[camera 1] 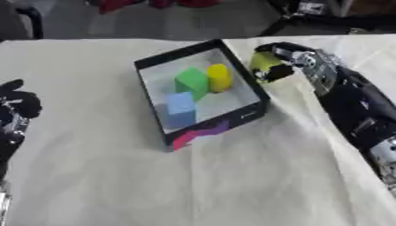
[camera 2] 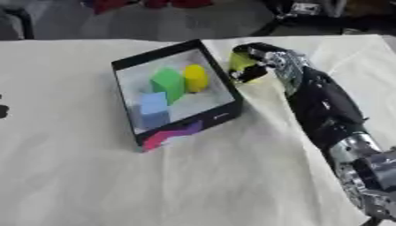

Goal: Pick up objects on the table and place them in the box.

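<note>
My left hand (camera 1: 17, 108) hovers idle well to the left of the box (camera 1: 255, 115), fingers relaxed and holding nothing, above the cloth-covered worktop (camera 1: 193, 185). The box, black-walled and pale inside, sits tilted with its near wall toward me; in it lie a blue block (camera 1: 181, 108) nearest me, a green block (camera 1: 192, 81) behind it and a yellow cylinder (camera 1: 219, 77) just beside the green one. A pink and purple piece (camera 1: 197, 133) pokes out at the foot of the box's near wall. Just beyond the box's right rim, my right hand (camera 2: 259, 62) has its fingers open round a yellow-green object (camera 2: 241, 62) near the rim. As I judge it, the risk is release too soon: the object is not yet over the opening, so it could strike the rim and roll onto the cloth, or the wrist could nudge the box askew.
</note>
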`<state>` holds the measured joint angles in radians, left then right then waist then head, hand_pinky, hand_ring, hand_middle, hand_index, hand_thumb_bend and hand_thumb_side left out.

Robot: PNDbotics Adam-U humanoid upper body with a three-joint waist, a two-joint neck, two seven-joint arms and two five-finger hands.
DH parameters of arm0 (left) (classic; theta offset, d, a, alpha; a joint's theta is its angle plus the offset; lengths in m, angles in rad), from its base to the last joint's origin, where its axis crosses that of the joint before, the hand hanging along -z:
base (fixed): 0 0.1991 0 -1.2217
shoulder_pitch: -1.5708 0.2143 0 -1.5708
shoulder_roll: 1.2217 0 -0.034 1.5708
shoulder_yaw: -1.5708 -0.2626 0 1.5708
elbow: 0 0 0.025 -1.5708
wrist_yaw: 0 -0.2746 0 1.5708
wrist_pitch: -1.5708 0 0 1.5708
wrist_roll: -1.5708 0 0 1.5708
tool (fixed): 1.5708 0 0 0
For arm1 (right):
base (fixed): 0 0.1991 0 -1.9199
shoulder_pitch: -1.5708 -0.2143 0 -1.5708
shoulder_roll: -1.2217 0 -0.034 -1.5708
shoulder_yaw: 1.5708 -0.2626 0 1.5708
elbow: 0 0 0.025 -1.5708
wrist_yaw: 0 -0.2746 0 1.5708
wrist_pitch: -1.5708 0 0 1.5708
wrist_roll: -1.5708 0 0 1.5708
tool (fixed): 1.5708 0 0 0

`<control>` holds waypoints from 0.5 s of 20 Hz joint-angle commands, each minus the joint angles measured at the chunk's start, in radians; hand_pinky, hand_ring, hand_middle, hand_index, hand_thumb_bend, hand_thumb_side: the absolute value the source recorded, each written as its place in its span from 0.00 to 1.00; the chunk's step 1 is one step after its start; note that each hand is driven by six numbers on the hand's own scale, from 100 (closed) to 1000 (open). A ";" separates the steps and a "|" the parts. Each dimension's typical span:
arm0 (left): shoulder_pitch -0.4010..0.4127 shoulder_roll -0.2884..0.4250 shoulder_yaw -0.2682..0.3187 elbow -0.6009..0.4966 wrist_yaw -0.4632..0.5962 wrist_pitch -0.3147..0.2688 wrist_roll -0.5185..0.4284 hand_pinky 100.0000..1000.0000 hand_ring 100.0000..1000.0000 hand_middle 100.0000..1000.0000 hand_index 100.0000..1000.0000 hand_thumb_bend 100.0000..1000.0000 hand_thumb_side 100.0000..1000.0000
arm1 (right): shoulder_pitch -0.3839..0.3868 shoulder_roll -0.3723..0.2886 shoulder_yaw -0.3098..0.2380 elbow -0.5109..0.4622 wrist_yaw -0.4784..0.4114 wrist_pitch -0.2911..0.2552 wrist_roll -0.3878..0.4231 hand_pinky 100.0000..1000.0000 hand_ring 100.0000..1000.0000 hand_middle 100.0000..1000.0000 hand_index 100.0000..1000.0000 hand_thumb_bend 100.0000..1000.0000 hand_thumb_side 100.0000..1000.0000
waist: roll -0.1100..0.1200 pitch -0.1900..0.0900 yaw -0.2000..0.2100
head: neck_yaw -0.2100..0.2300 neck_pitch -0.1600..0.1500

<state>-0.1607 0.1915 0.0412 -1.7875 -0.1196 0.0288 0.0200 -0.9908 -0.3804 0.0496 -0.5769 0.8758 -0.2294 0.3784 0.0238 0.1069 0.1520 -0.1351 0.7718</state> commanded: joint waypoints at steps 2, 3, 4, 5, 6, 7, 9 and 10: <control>-0.017 0.006 0.001 -0.020 0.001 -0.001 -0.002 0.61 0.54 0.57 0.81 0.73 0.63 | -0.007 -0.007 -0.003 -0.004 0.018 -0.009 -0.028 0.72 0.79 0.79 0.89 0.00 0.00 | 0.014 0.004 0.000 | -0.003 -0.002; -0.016 0.006 0.001 -0.020 0.001 -0.001 -0.003 0.61 0.54 0.57 0.81 0.73 0.63 | -0.007 -0.007 -0.004 -0.009 0.018 -0.013 -0.041 0.70 0.76 0.77 0.87 0.00 0.00 | 0.014 0.004 0.000 | -0.003 -0.002; -0.016 0.006 0.001 -0.020 0.001 -0.001 -0.003 0.61 0.54 0.57 0.81 0.72 0.63 | -0.006 -0.008 -0.004 -0.013 0.018 -0.017 -0.054 0.65 0.72 0.73 0.83 0.00 0.00 | 0.014 0.003 -0.001 | -0.003 -0.002; -0.016 0.006 0.001 -0.019 0.001 -0.001 -0.003 0.61 0.54 0.57 0.81 0.72 0.63 | -0.006 -0.009 -0.004 -0.018 0.018 -0.022 -0.069 0.63 0.70 0.71 0.80 0.00 0.00 | 0.014 0.003 -0.001 | -0.003 -0.002; -0.016 0.006 0.001 -0.019 0.001 -0.001 -0.002 0.61 0.54 0.57 0.81 0.72 0.63 | -0.006 -0.010 -0.004 -0.023 0.019 -0.026 -0.084 0.59 0.65 0.65 0.75 0.00 0.00 | 0.014 0.002 -0.002 | -0.003 -0.002; -0.016 0.006 0.002 -0.019 0.001 -0.001 -0.002 0.61 0.54 0.57 0.81 0.72 0.63 | -0.006 -0.011 -0.004 -0.030 0.021 -0.030 -0.099 0.58 0.64 0.63 0.73 0.00 0.00 | 0.014 0.002 -0.002 | -0.003 -0.002; -0.015 0.006 0.003 -0.019 0.000 -0.001 -0.001 0.61 0.54 0.57 0.81 0.72 0.63 | -0.006 -0.012 0.001 -0.047 0.027 -0.040 -0.128 0.54 0.59 0.58 0.70 0.00 0.00 | 0.013 0.001 -0.004 | -0.002 -0.002; -0.015 0.007 0.004 -0.019 0.000 -0.001 0.000 0.61 0.54 0.57 0.81 0.72 0.63 | -0.007 -0.013 0.004 -0.057 0.029 -0.045 -0.139 0.53 0.58 0.57 0.69 0.00 0.00 | 0.013 0.000 -0.004 | -0.002 -0.002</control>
<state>-0.1608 0.1911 0.0412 -1.7875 -0.1196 0.0287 0.0198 -0.9762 -0.3744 0.0513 -0.6028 0.8973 -0.2693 0.2581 0.0238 0.1069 0.1476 -0.1349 0.7718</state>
